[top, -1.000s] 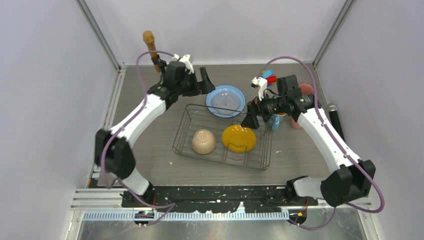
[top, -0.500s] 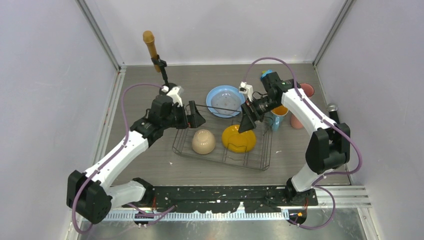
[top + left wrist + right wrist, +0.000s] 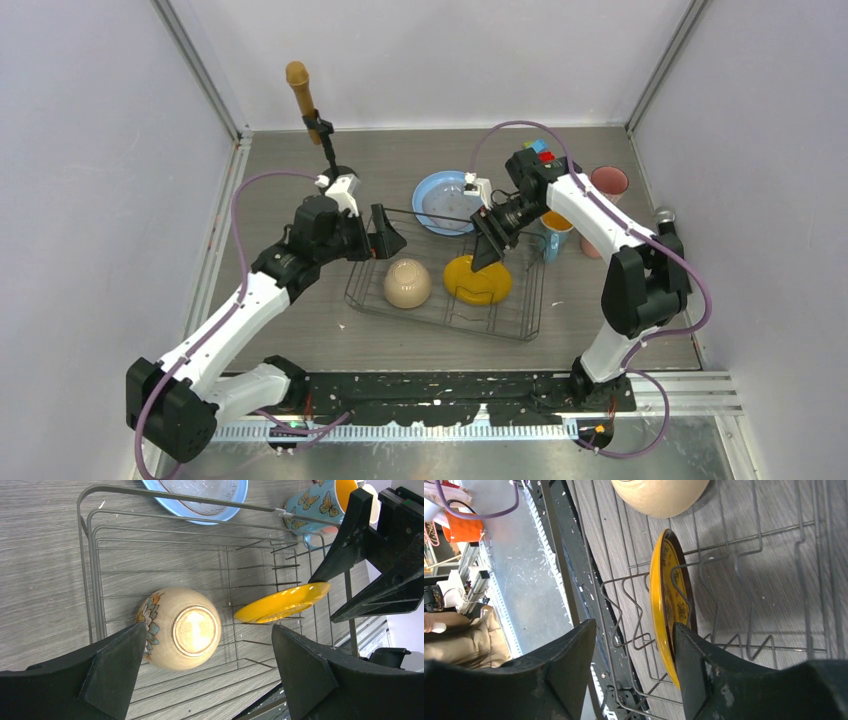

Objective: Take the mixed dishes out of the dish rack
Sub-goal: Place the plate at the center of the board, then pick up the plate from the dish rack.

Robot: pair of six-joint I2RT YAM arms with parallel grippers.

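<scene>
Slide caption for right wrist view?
Open right gripper at rim of upright yellow patterned plate in dark wire dish rack.

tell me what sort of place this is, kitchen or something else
Probably a robot lab test cell, not a kitchen: plain walls on metal framing box in a table, two robot arms are bolted at its near edge, and a wire dish rack sits staged on it.

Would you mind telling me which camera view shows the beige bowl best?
The left wrist view: the beige bowl sits whole, upside down in the dish rack, its floral pattern visible. The top view shows the bowl small; the right wrist view catches only its edge.
</scene>
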